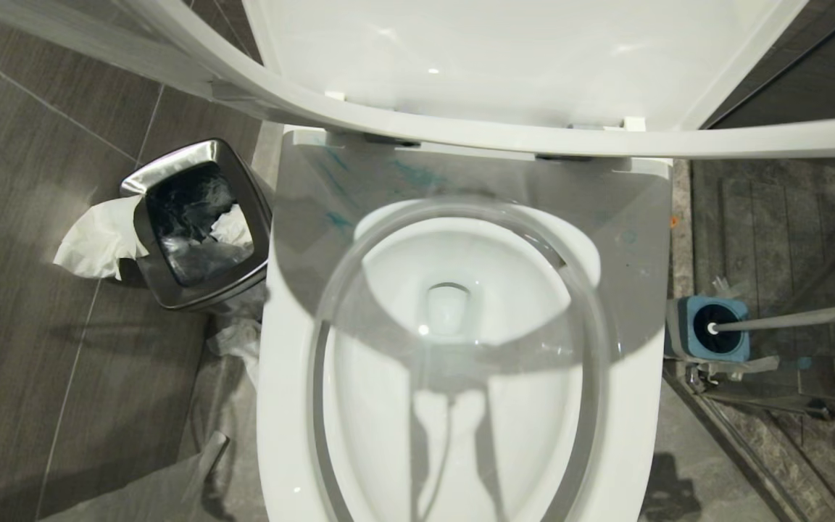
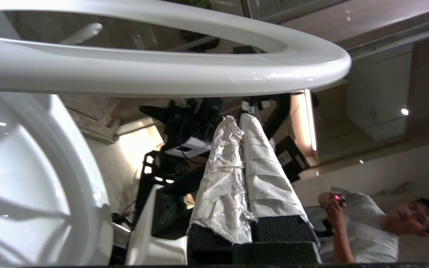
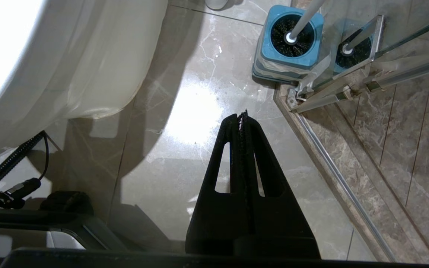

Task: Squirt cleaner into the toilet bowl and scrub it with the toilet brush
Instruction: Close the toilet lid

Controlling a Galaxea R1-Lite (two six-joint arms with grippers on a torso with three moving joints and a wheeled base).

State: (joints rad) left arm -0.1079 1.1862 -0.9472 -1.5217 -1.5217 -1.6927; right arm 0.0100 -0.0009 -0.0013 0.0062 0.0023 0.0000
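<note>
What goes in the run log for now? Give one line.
left gripper shut, under seat | right gripper shut, parked | toilet brush in holder

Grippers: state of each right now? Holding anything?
Left gripper: shut, holding nothing; its fingers are wrapped in white paper and sit under the raised toilet seat.
Right gripper: shut, empty, parked above the floor near the toilet brush.

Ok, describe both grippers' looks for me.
Left gripper: two long fingers wrapped in crinkled white paper towel, on black foam-textured bases. Right gripper: bare matte black, tapering to a point, each finger with a long slot cut through it, and a rough, frayed seam between them.
</note>
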